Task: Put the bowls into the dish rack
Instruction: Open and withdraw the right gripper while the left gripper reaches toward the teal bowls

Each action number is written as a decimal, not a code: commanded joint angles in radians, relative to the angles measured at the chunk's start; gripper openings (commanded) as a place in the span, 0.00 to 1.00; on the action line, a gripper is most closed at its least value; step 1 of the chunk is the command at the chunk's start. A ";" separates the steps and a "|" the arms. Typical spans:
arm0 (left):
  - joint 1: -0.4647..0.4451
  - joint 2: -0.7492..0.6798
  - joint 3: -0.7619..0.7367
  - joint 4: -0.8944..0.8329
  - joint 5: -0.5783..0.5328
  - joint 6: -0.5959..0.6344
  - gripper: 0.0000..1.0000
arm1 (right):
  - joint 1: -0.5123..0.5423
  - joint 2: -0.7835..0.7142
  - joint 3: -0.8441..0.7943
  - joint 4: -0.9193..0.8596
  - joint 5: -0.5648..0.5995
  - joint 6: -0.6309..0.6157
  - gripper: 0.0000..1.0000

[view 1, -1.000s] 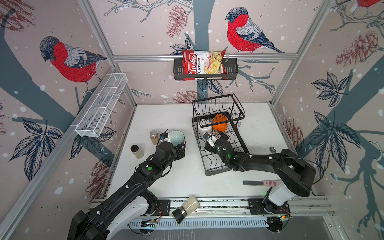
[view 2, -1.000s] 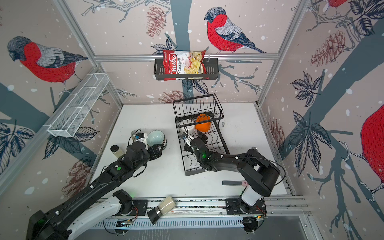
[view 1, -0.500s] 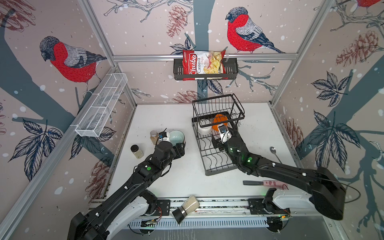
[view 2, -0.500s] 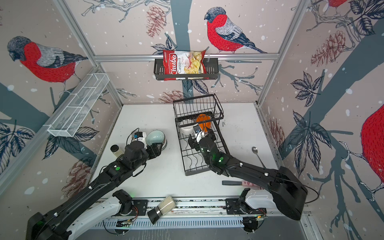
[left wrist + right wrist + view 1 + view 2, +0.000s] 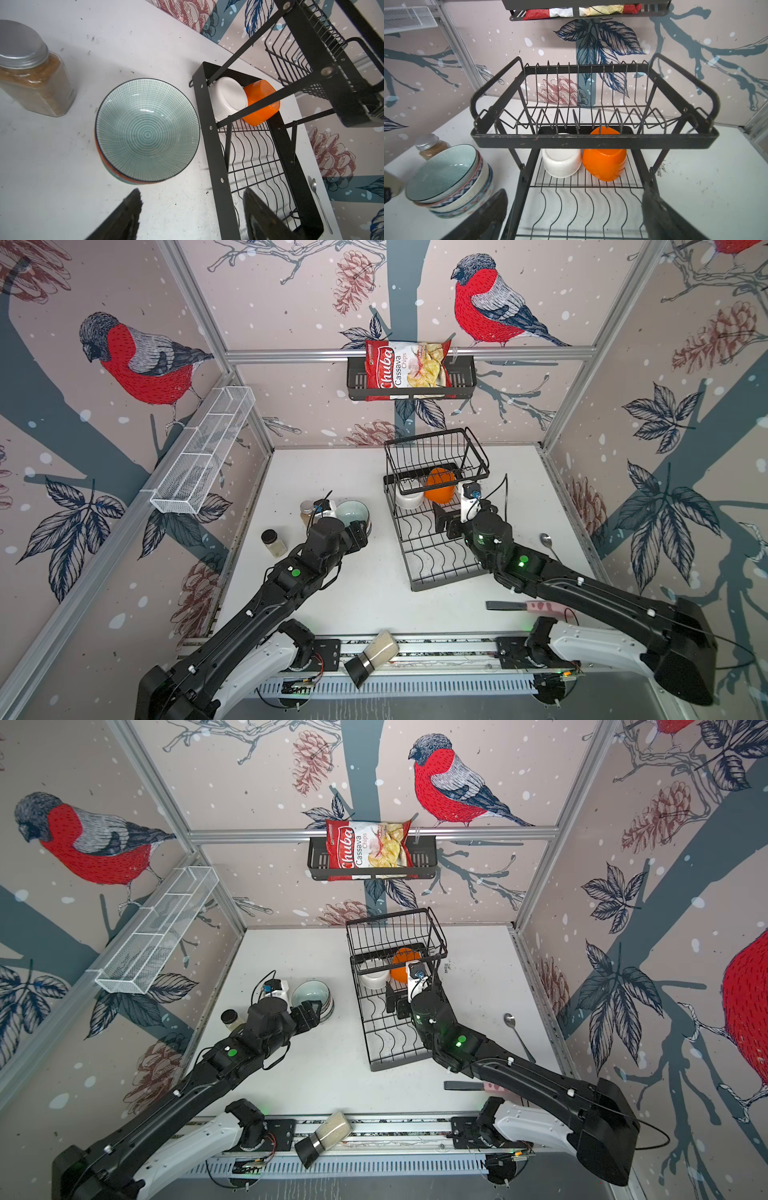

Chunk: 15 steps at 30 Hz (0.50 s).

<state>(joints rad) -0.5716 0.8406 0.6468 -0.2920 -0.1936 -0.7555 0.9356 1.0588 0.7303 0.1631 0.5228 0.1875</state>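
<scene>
A stack of patterned bowls [image 5: 353, 512] [image 5: 311, 994] with a teal-glazed one on top [image 5: 147, 129] [image 5: 442, 174] stands on the table left of the black wire dish rack [image 5: 432, 568] [image 5: 388, 1048] [image 5: 216, 158] [image 5: 591, 141]. A white bowl [image 5: 409, 501] [image 5: 560, 164] and an orange bowl [image 5: 440, 489] [image 5: 604, 160] lie overturned on the rack's lower tier, under the raised basket. My left gripper [image 5: 360, 531] [image 5: 192, 193] is open and empty, just short of the stack. My right gripper [image 5: 446, 520] [image 5: 574, 199] hangs open and empty over the lower tier, facing the two bowls.
Two spice jars [image 5: 274, 542] [image 5: 307, 512] stand left of the stack. A spoon [image 5: 548, 543] lies right of the rack, a pink-handled tool [image 5: 523, 606] near the front edge, and a jar [image 5: 372, 657] on the front rail. A chips basket [image 5: 409, 373] and white mesh shelf [image 5: 203, 452] hang on the walls.
The right arm has stretched out, its elbow swinging to the right, and its gripper has shifted back and right over the rack. The left arm has hardly moved.
</scene>
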 commanded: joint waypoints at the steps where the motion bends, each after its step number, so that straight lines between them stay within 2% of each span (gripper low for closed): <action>1: 0.012 0.011 0.033 -0.070 -0.030 -0.014 0.77 | -0.014 -0.038 -0.010 -0.004 -0.058 0.089 1.00; 6: 0.036 0.054 0.092 -0.162 -0.030 -0.021 0.78 | -0.023 -0.043 0.021 -0.076 -0.068 0.148 1.00; 15: 0.119 0.176 0.177 -0.290 -0.010 0.041 0.78 | -0.026 0.117 0.182 -0.299 -0.160 0.166 1.00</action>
<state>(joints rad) -0.4652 0.9951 0.7994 -0.5175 -0.2066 -0.7544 0.9062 1.1492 0.8818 -0.0463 0.4042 0.3397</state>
